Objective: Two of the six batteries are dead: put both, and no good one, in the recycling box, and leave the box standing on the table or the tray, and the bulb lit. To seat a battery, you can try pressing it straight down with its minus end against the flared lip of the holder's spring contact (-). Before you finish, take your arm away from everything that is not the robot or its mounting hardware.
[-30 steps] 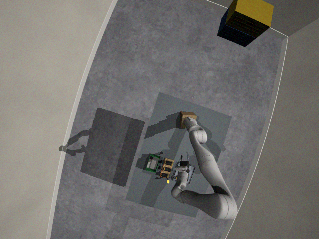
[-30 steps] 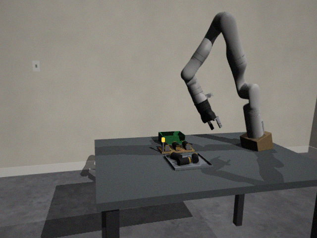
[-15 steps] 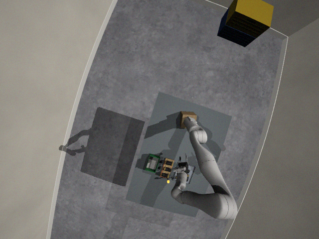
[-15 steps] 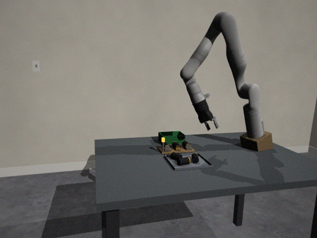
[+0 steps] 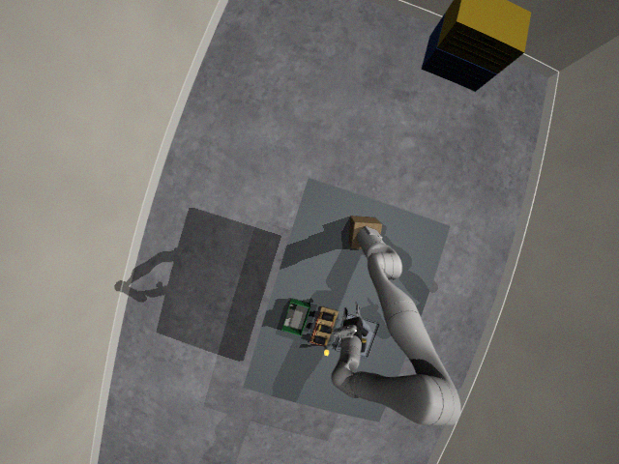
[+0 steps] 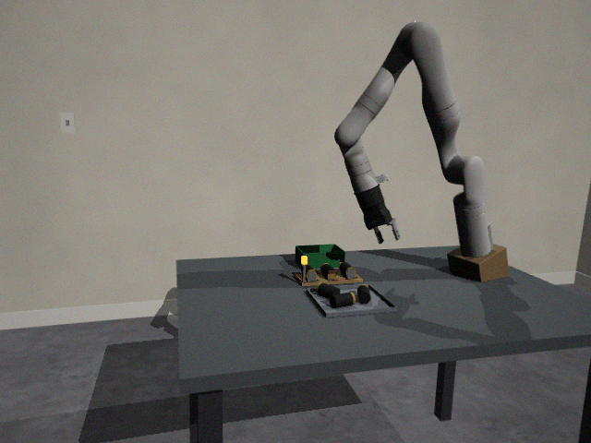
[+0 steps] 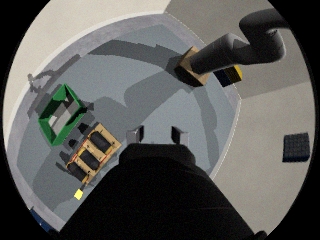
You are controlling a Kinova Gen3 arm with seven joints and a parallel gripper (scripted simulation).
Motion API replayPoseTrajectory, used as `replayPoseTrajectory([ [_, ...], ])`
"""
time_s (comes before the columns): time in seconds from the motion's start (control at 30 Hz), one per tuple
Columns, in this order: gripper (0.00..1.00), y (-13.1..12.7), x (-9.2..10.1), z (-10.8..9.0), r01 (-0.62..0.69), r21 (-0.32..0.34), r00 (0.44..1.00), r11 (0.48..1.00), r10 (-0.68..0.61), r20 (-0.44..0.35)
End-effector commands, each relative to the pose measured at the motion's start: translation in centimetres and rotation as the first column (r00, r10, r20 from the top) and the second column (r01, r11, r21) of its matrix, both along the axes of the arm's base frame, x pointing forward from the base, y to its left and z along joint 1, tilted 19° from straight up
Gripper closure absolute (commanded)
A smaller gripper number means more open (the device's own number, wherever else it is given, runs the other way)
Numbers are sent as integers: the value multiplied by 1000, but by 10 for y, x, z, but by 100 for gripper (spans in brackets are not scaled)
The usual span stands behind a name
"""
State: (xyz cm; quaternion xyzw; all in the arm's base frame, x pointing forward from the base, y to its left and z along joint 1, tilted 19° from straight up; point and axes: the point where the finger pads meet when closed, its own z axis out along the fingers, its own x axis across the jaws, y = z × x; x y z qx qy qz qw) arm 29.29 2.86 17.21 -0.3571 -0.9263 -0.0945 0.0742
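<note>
My gripper (image 6: 387, 234) hangs open and empty well above the table, to the right of the holder and tray; its fingertips also show in the wrist view (image 7: 156, 135). The wooden battery holder (image 6: 330, 275) holds three dark batteries, and the bulb (image 6: 304, 259) at its left end glows yellow. The green recycling box (image 6: 319, 255) stands upright behind the holder. The grey tray (image 6: 349, 300) in front of the holder carries three more dark batteries. From above, the box (image 5: 295, 316), the holder (image 5: 322, 323) and the lit bulb (image 5: 326, 352) sit in a row left of my wrist.
My arm's brown base block (image 6: 477, 263) stands at the table's far right. A blue and yellow crate (image 5: 477, 42) sits on the floor far from the table.
</note>
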Motion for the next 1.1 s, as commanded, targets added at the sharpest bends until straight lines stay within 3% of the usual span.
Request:
replayPoseTrajectory([
  [0.0, 0, 0, 1, 1, 0, 1, 1000, 1000, 0, 3],
  [0.4, 0, -10, 23, 3, -103, -19, 991, 994, 104, 79],
  [1.07, 0, -18, 44, 7, -198, -50, 968, 979, 203, 145],
])
